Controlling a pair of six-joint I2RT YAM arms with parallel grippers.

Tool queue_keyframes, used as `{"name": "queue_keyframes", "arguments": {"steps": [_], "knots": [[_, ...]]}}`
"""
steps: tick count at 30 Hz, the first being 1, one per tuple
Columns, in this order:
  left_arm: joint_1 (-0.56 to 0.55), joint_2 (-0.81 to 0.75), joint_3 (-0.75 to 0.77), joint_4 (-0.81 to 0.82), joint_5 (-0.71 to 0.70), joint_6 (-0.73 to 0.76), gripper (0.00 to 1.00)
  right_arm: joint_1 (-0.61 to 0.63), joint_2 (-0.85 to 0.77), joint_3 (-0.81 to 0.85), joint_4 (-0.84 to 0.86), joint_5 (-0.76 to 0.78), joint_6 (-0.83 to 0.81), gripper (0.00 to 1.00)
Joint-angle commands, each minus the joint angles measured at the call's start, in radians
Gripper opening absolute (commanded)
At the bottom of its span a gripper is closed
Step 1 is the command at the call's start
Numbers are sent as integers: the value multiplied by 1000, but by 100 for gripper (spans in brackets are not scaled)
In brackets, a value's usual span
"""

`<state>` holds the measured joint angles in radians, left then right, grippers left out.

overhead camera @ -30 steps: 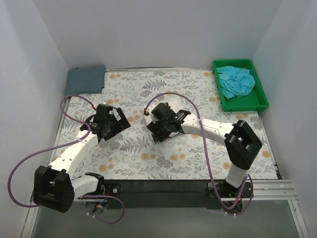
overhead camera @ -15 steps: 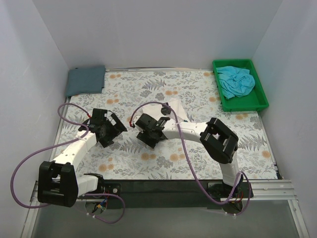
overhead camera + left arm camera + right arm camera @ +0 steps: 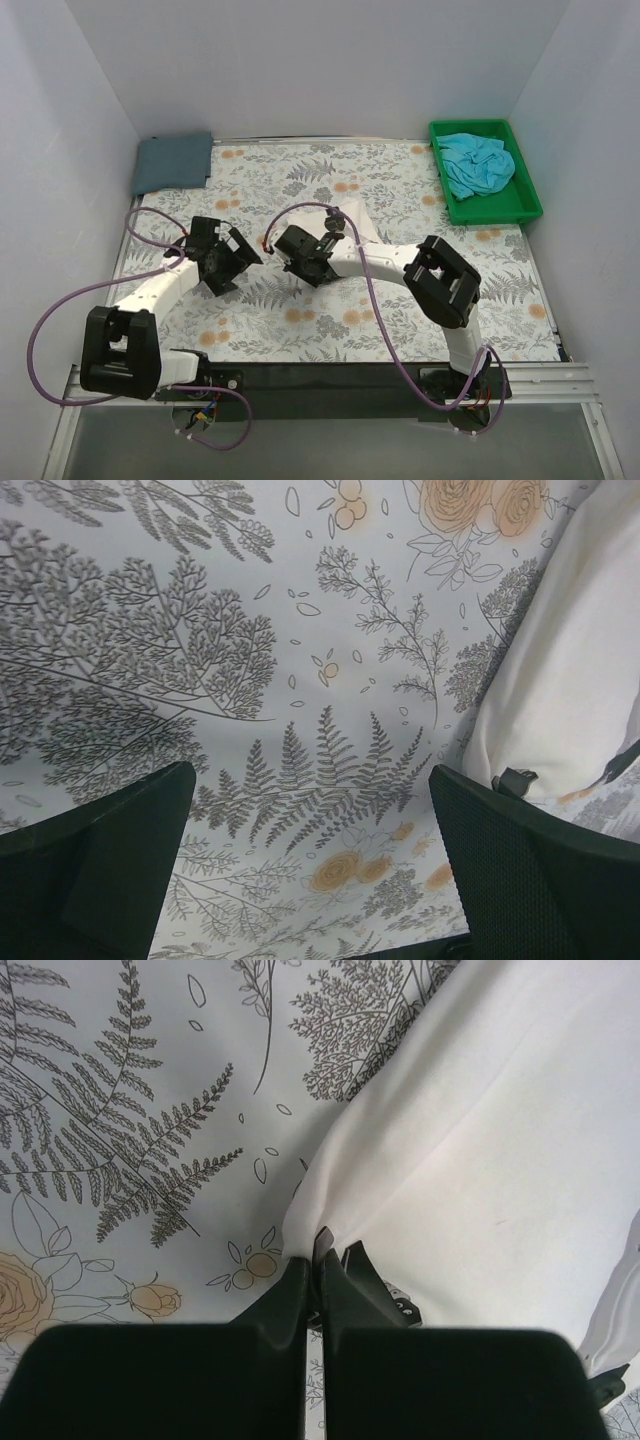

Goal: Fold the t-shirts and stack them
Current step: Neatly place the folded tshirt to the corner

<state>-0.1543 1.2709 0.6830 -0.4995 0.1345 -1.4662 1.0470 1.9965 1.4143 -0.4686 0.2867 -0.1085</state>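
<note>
Cream-white t-shirt [image 3: 480, 1160] lies well left of the green tray [image 3: 495, 213] — your right gripper [image 3: 322, 1245] is clenched on its edge. Slate blue-grey t-shirt [image 3: 173, 160] sits folded, farthest left of the tray; the turquoise t-shirt [image 3: 478, 163] lies crumpled inside it. Your left gripper [image 3: 310, 775] hangs released — jaws wide, to the left of the right one.

Floral cover [image 3: 330, 180]; cream shirt [image 3: 480, 1160]; turquoise shirt [image 3: 477, 165].

Robotics lab cell: white walls [image 3: 320, 60] enclose a floral-covered table [image 3: 390, 180] bearing left arm [image 3: 150, 295] and right arm [image 3: 375, 262]
</note>
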Motion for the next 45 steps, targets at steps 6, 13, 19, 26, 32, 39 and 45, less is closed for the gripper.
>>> {"name": "queue_keyframes", "arguments": {"steps": [6,13,19,26,32,39,45], "knots": [[-7,116,46,231,244,-182,98,-91,-143,66,13,-161,73,1],[-82,203,44,459,258,-319,98,-149,-169,26,62,-314,142,1],[-162,324,41,613,251,-402,98,-176,-179,-18,113,-385,187,1],[-200,418,58,720,240,-456,98,-188,-177,-38,140,-425,217,1],[-261,461,23,798,206,-486,84,-189,-173,-37,157,-440,256,1],[-292,469,-39,912,151,-504,62,-189,-168,-44,183,-440,297,1],[-292,423,-53,895,100,-459,19,-189,-169,-60,193,-434,313,8]]}}
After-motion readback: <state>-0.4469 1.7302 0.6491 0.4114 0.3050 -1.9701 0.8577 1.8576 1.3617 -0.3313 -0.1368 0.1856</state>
